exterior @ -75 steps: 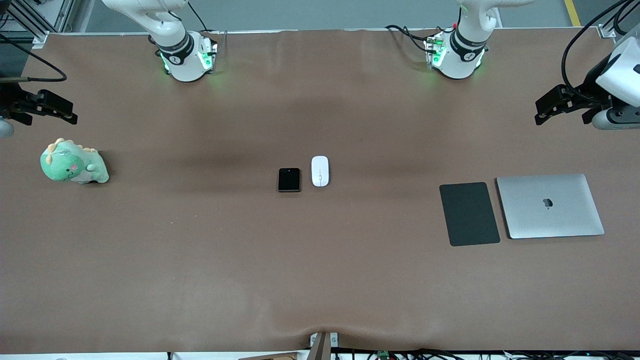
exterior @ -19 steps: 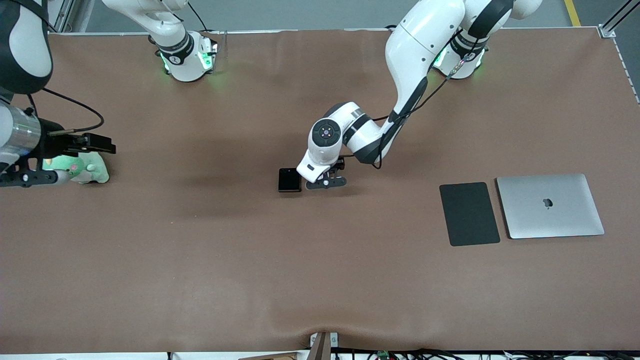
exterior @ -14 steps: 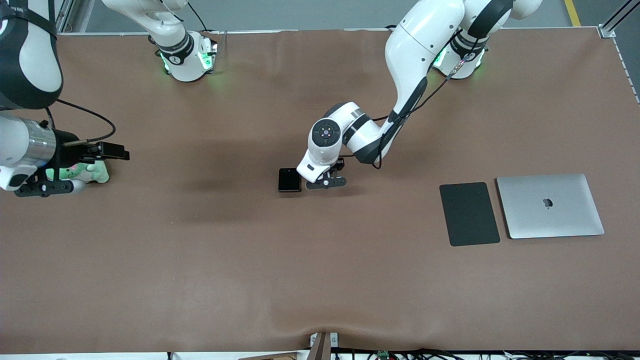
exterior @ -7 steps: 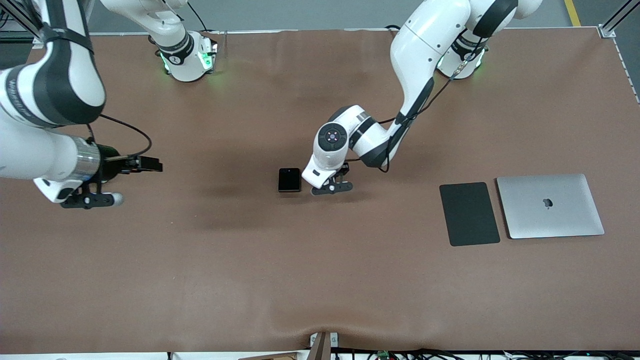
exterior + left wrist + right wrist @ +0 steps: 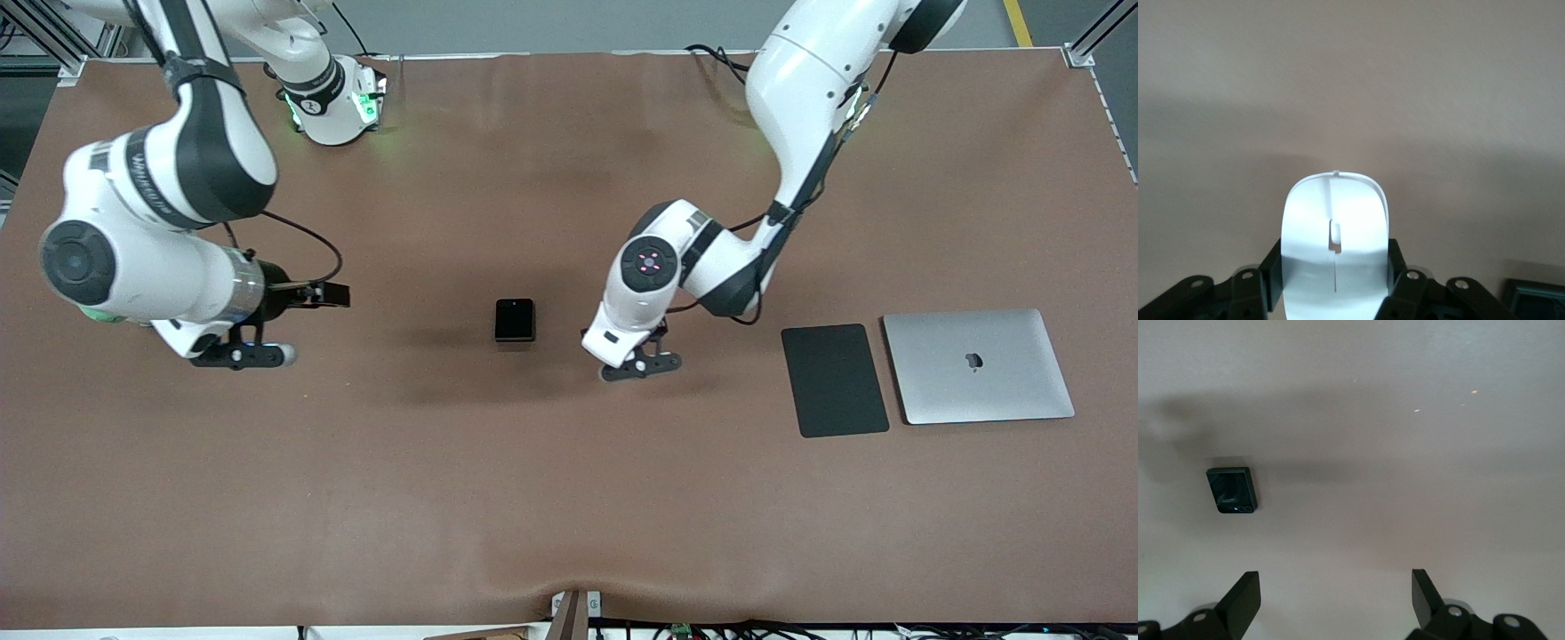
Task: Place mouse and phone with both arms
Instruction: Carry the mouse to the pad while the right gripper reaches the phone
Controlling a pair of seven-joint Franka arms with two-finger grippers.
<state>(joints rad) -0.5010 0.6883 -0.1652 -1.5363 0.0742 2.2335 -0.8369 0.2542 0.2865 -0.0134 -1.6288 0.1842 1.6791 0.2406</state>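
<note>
Your left gripper is clamped on the mouse: in the left wrist view the white shell with its thin centre line sits squeezed between the two black fingers, lifted clear of the brown table. From the front camera the wrist hides the mouse, and you see the gripper in the air over bare tabletop between the phone and the dark-grey pad. The phone lies flat on the table near the middle, untouched and apart from both grippers; a corner of it also shows at the edge of the left wrist view. Your right gripper is over the table toward the right arm's end, well apart from the phone, and its jaws stand wide with nothing between them; in the right wrist view the two fingertips frame bare table, with the phone farther off. A closed silver laptop lies just beside the pad, toward the left arm's end of the table. A sliver of a green plush toy peeks out from under the right arm's wrist; the arm hides the rest of it.
</note>
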